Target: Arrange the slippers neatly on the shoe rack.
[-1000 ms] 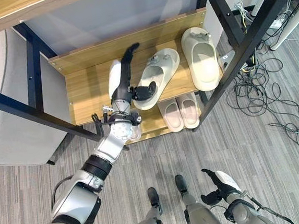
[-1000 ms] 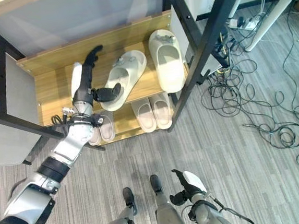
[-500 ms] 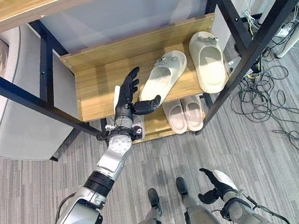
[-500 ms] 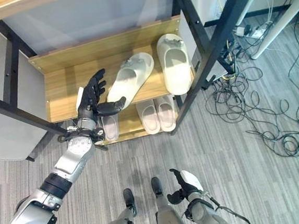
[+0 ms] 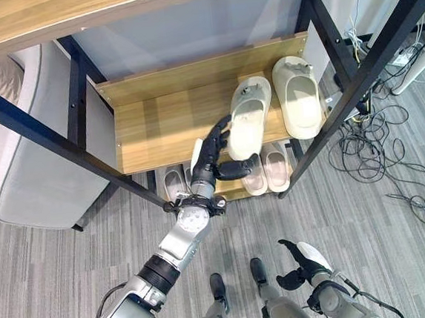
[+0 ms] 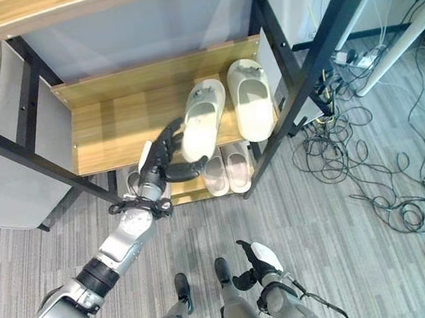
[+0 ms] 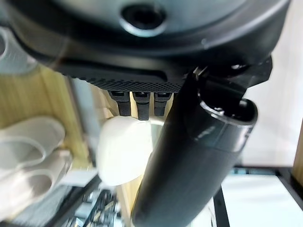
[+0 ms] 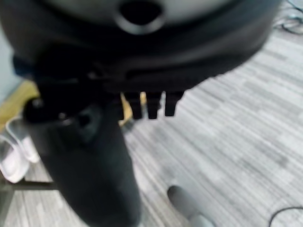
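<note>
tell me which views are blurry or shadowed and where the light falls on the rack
Left wrist view: the left hand close to the lens is blurred, and the cream slipper past it is soft. Right wrist view: the right hand is dark and out of focus against the floor. Left eye view: a pale patch of light crosses the shoe rack shelf, and the lower pair of slippers sits in shade.

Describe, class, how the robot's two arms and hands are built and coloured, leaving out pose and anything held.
The left arm is made of silver-grey segments with black bands at the joints and a round silver wrist. The left hand is dark, with a white cover along one edge. The right hand is equally dark, with a white cover, on a silver-grey wrist.
</note>
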